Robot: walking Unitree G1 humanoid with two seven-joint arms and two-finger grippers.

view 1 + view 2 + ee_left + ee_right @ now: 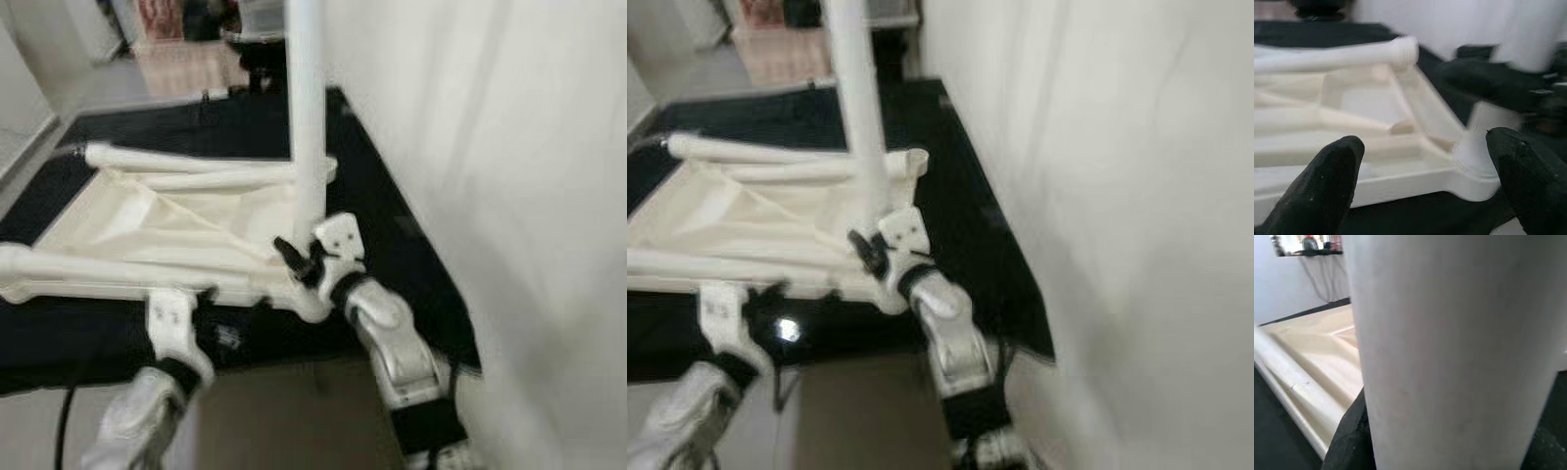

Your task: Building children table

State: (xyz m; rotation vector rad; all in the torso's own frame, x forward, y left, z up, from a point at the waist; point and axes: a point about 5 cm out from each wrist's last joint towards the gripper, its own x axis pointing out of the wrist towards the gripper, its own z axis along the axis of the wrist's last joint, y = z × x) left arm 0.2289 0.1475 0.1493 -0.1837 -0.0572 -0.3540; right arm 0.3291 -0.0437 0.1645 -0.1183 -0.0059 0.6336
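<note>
A white plastic tabletop [167, 230] lies upside down on a black mat [392, 225]. One white leg [307, 117] stands upright in the near right corner socket [1481, 142]. My right gripper [299, 259] is shut on this leg near its base, and the leg [1449, 352] looms close in the right wrist view. Three more legs lie flat, two along the far edge [186, 160] and one along the near edge [98, 266]. My left gripper [1425, 181] is open just in front of the tabletop's near rim, its fingers [1327, 186] spread wide.
A white wall [490, 147] runs close along the right side of the mat. Light grey floor [186, 64] and dark furniture lie beyond the far end. A black cable [64, 421] hangs by my left arm. Brown floor [284, 411] is between my arms.
</note>
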